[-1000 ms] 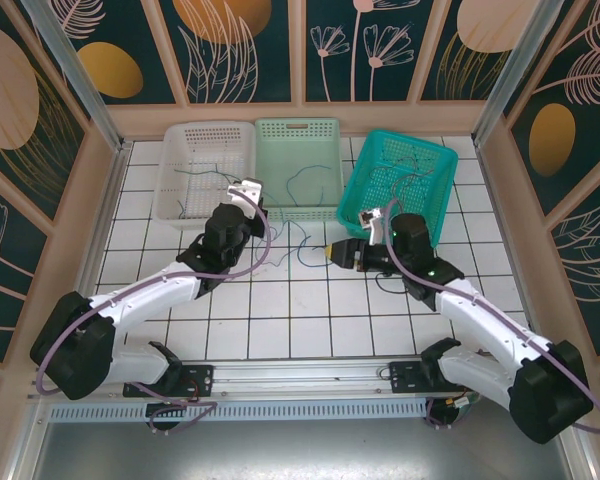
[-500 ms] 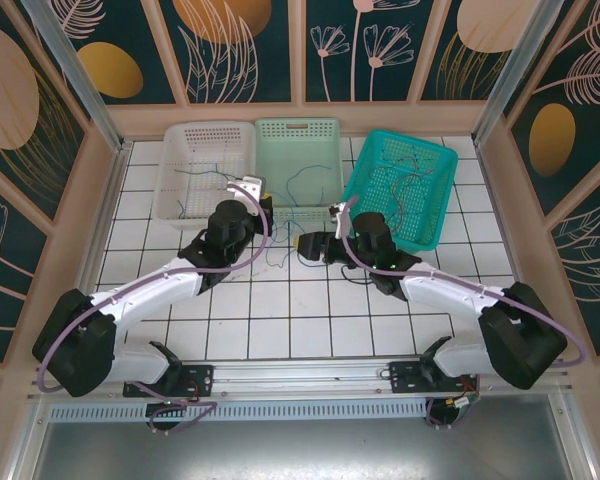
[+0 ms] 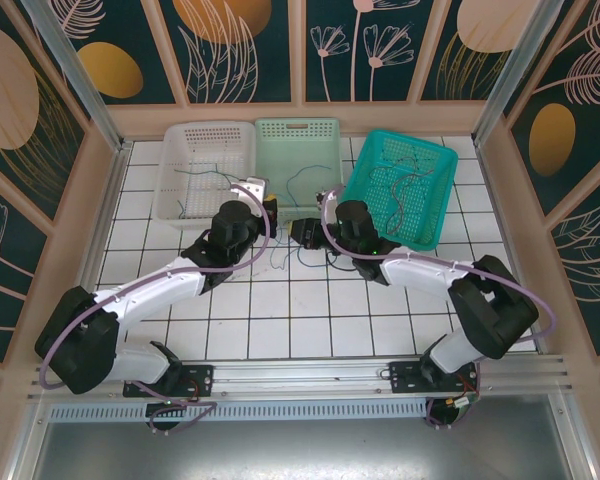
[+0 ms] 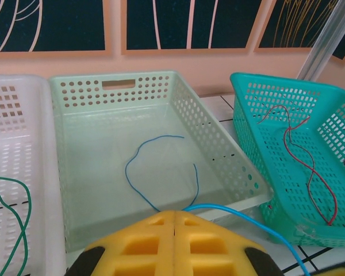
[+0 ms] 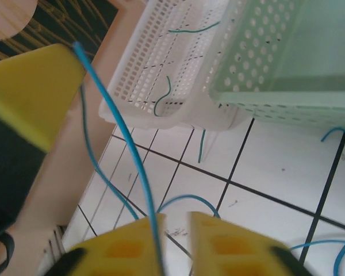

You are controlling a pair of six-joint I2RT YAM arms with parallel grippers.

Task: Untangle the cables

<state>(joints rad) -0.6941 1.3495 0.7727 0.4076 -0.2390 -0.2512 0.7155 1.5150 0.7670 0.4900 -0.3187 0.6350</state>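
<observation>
My left gripper (image 3: pixel 267 208) is shut on a light blue cable (image 4: pixel 248 222), which leaves its closed yellow tips (image 4: pixel 173 214) and runs off to the right. In the right wrist view that blue cable (image 5: pixel 126 138) slants down from the left gripper's yellow finger (image 5: pixel 31 92) and crosses the left pad of my right gripper (image 5: pixel 175 221). The right gripper (image 3: pixel 296 233) is open, close beside the left one. More blue cables (image 3: pixel 292 256) lie tangled on the tiles below both grippers. A dark blue cable (image 4: pixel 161 164) lies in the pale green basket (image 4: pixel 75 144).
Three baskets stand at the back: white (image 3: pixel 180 140) with green cables (image 4: pixel 14 221), pale green (image 3: pixel 298 127), and teal (image 3: pixel 405 142) with red cables (image 4: pixel 302 155). Another short green cable (image 5: pixel 201 146) lies on the tiles by the white basket's front. Walls enclose the table.
The right arm has swung left from beside the teal basket until its gripper is next to the left gripper. The left gripper has shifted slightly towards the green basket.
</observation>
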